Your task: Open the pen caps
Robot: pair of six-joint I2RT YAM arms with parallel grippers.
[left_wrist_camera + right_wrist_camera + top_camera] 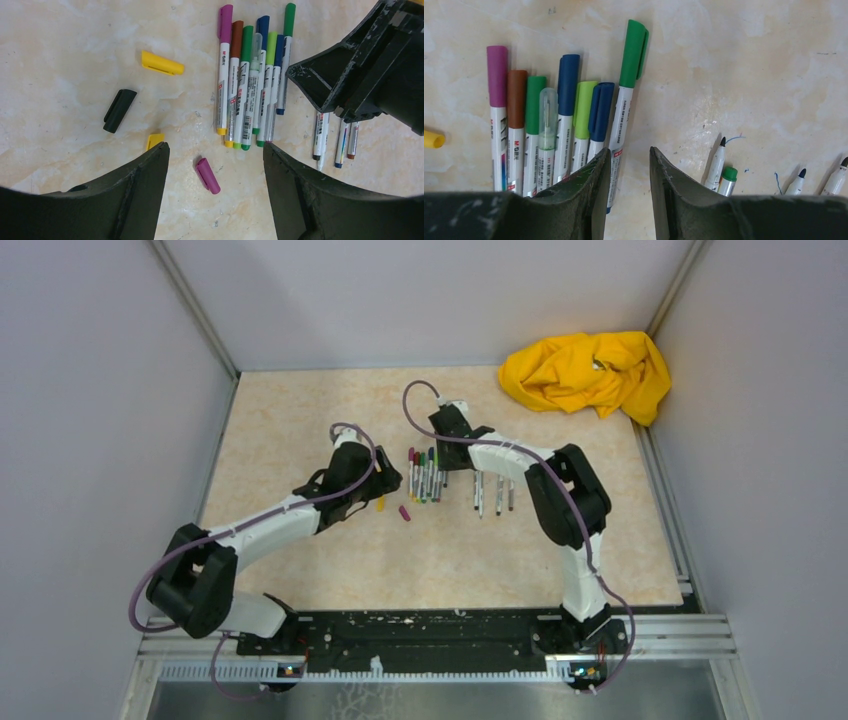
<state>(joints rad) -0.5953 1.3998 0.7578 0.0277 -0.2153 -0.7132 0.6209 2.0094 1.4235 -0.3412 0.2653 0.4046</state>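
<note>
Seen from above, capped pens [425,475] lie mid-frame on the worktop [300,420], with uncapped pens [493,493] just to their right. In the left wrist view, the left end effector [215,150] gapes wide and a magenta cap [207,175] lies loose between its fingers at lower centre. In the right wrist view, the right end effector [630,152] is narrowly parted and grips nothing, beside a green-capped pen [626,90].
</note>
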